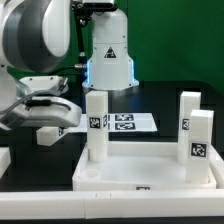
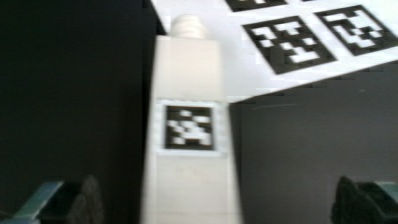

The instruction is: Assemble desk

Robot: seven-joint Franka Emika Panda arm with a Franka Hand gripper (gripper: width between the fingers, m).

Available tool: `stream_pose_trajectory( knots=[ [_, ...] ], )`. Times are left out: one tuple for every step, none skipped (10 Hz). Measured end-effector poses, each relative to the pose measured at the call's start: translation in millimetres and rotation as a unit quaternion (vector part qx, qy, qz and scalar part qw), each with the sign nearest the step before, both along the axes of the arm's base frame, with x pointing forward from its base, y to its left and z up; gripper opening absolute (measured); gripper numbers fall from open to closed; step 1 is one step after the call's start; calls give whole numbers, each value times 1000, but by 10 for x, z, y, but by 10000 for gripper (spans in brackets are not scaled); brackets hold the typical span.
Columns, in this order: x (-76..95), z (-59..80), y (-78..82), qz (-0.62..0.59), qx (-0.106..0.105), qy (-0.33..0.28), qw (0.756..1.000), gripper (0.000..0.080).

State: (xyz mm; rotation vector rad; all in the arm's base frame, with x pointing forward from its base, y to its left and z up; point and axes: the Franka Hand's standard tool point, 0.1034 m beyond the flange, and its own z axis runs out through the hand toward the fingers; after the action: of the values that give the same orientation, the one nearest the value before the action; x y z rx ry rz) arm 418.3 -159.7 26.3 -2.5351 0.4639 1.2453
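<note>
While lying flat — leg [image 2: 189, 130] between open claw [image 2: 210, 200] fingers.

The white rimmed desk top [image 1: 150, 172] lies flat, one tagged white leg [image 1: 97, 125] [image 2: 191, 130] standing upright at its corner on the exterior view's left, two more legs [image 1: 189, 117] [image 1: 201, 135] upright on the exterior view's right.

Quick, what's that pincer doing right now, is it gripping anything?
Pincer: open, holding nothing; its fingers stand apart on either side of a white leg, not touching it.
</note>
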Motion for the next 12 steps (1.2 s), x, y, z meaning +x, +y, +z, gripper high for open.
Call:
stream_pose_trajectory(
  knots=[
    [3,1,-1,4,3,-2,1000,649],
    [2,-3,6,4,3,-2,1000,649],
    [-11,-20,8,3,3,1,1000,649],
    [-100,-13,61,-27,12,47,998,649],
    [-120,-66,56,-45,24,89,995,649],
    [-85,-119,46,-42,25,95,994,649],
    [-75,-126,60,-39,26,93,995,649],
    [-59,-144,65,-36,24,88,995,649],
    [-36,-158,54,-32,25,79,996,649],
    [-17,-171,43,-30,23,73,997,649],
    [-22,-174,46,-30,24,75,996,649],
    [-25,-177,47,-30,24,75,996,558]
  ],
)
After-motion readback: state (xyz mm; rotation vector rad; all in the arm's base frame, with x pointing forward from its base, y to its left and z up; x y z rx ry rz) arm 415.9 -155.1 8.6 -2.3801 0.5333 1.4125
